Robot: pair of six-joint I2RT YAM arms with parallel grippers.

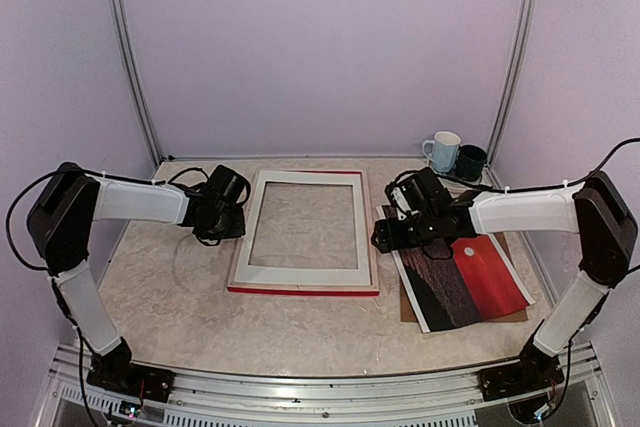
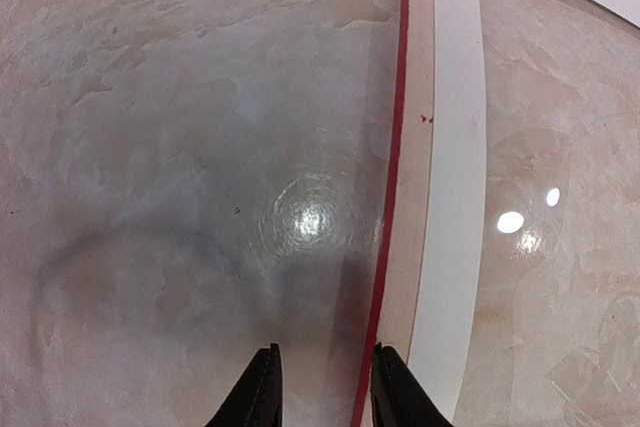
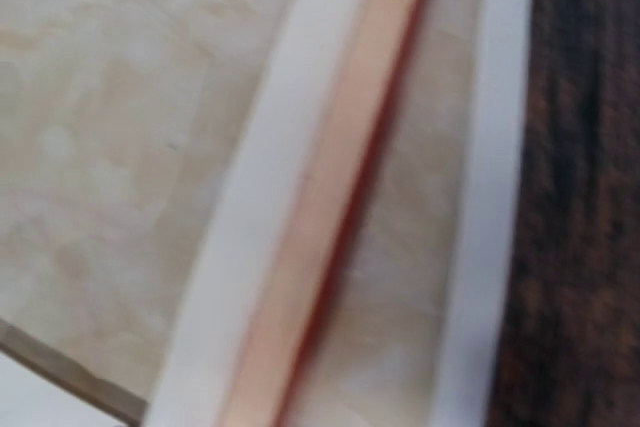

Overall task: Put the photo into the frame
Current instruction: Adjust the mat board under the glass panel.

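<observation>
The frame (image 1: 303,277) lies flat mid-table with its pale back up and a red edge showing along the front. My left gripper (image 1: 230,230) hovers at its left rail. In the left wrist view the black fingertips (image 2: 262,387) stand apart over bare table, with the right tip above the frame's red edge (image 2: 395,147). The photo (image 1: 480,277), a red sky over dark water, lies to the right. My right gripper (image 1: 388,237) moves above the table between the frame's right rail and the photo. Its wrist view shows no fingers, only the blurred frame rail (image 3: 330,197) and the photo's dark part (image 3: 580,197).
A brown backing board (image 1: 410,309) lies under the photo. A white mug (image 1: 443,151) and a dark mug (image 1: 470,161) stand at the back right corner. Pale walls close in the table on three sides.
</observation>
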